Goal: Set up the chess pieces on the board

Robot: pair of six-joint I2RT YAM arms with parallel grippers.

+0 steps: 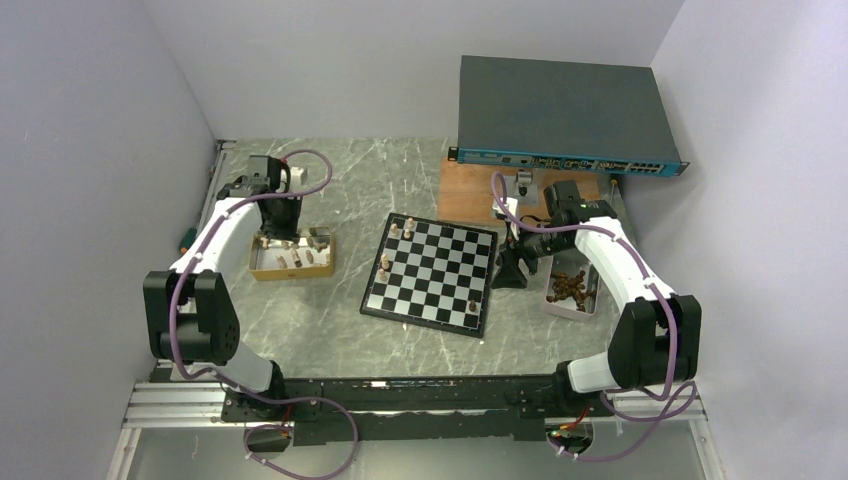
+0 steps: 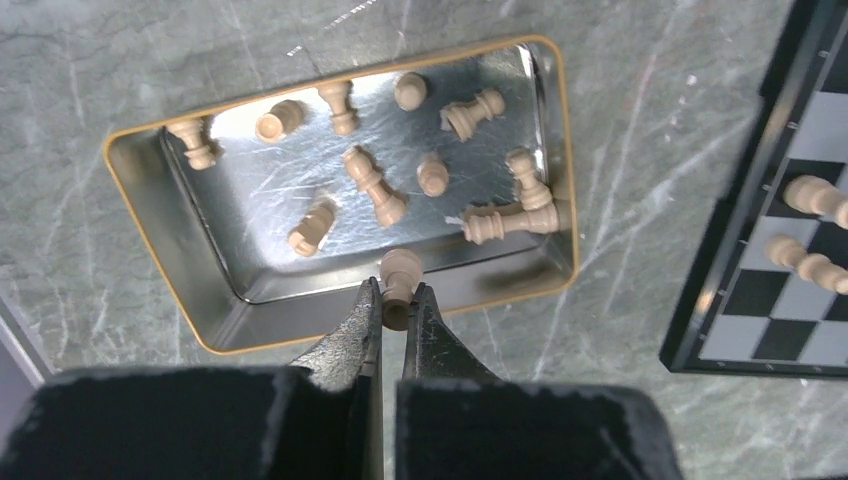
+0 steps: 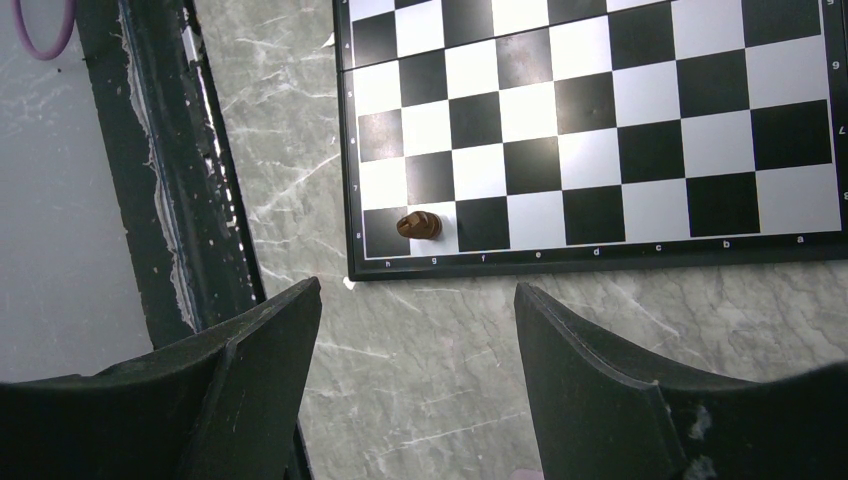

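Left claw (image 2: 392,305) is closed on a light piece (image 2: 400,268), pinched low on the body with the head sticking out past the fingertips. The piece hangs over the tin (image 2: 150,150), at the wall nearest the claw; can't tell if it touches the metal. About ten loose light pieces (image 2: 375,185) are in the tin, most lying flat, and two touch in the corner toward the board (image 1: 432,272). The tin sits on the bench (image 1: 340,330) to the left of the board, apart from it. On the board, five light men (image 1: 394,232) stand near its far-left corner and down its left edge. One dark piece (image 3: 419,224) is in the edge row by the near-right corner, sitting on a light square. Right claw (image 3: 418,290) is wide open and holds nothing. It hovers over bare bench just off the board's edge, near the dark piece. A tray (image 1: 560,308) of dark men (image 1: 570,287) sits right of the board, partly under the right arm.
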